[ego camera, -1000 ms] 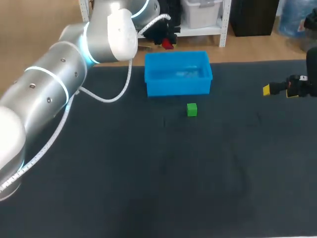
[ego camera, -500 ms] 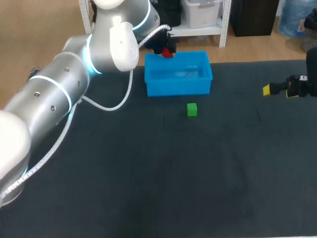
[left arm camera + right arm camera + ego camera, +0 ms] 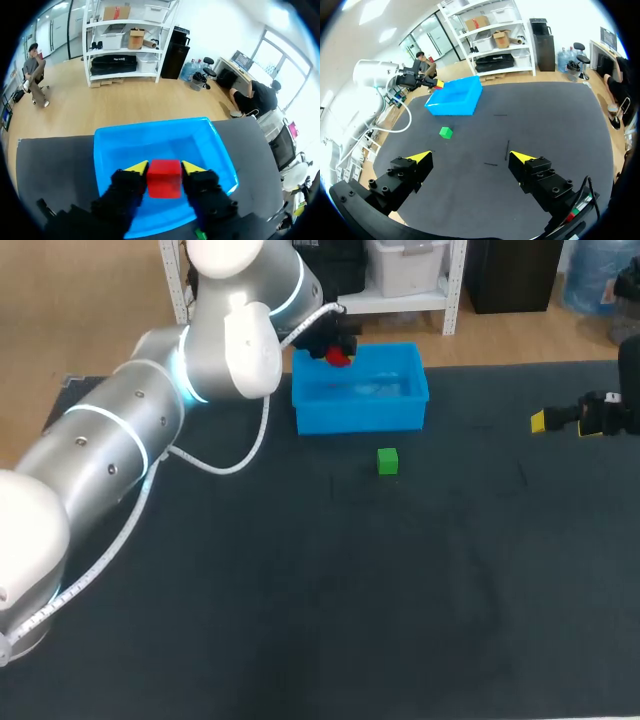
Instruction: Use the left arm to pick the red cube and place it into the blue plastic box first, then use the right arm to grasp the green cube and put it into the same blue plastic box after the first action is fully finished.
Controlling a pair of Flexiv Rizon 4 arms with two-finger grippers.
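No text, label, brand, number or sign can be read on the box (image 3: pixel 360 412), the red cube (image 3: pixel 164 178), the green cube (image 3: pixel 388 461) or the tabletop (image 3: pixel 400 590).

From the left wrist, the red cube (image 3: pixel 164 178) between the jaws hides the floor of the blue plastic box (image 3: pixel 150 142) right under it. Behind the jaws, the green cube (image 3: pixel 200 234) is only a tiny green bit at the dark rim. From above, the left arm (image 3: pixel 150 430) hides part of the left gripper (image 3: pixel 337 352). The right gripper (image 3: pixel 541 421) is cut off at the edge; both yellow tips show. From the right wrist, the red cube is a speck far ahead of the jaws.
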